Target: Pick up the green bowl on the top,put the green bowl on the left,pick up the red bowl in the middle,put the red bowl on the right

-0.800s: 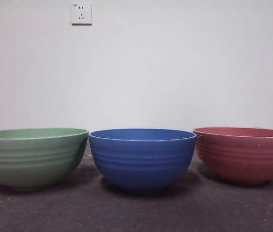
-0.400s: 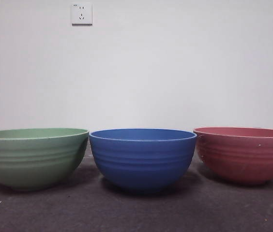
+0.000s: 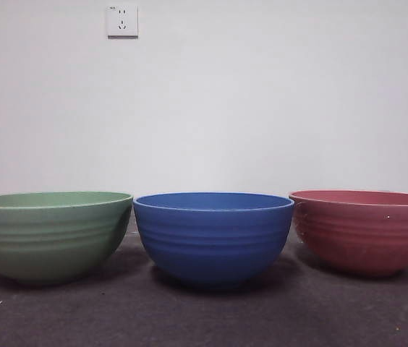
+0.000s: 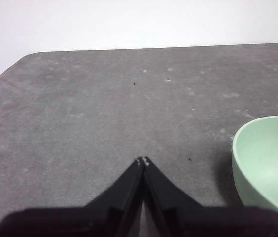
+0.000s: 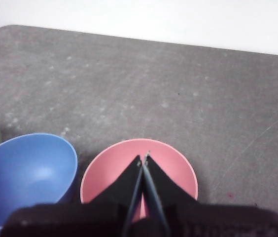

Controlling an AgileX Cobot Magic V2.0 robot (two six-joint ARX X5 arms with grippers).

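Three bowls stand in a row on the dark grey table. The green bowl point(image 3: 48, 235) is at the left and also shows in the left wrist view point(image 4: 269, 163). The red bowl point(image 3: 367, 231) is at the right, upright and empty. My left gripper point(image 4: 143, 161) is shut and empty, above bare table beside the green bowl. My right gripper point(image 5: 145, 159) is shut and empty, high above the red bowl point(image 5: 173, 168). Neither arm shows in the front view.
A blue bowl point(image 3: 213, 237) stands in the middle between the other two and shows in the right wrist view point(image 5: 25, 173). A white wall with two sockets point(image 3: 121, 20) is behind. The table's far edge point(image 4: 129, 49) runs along the wall.
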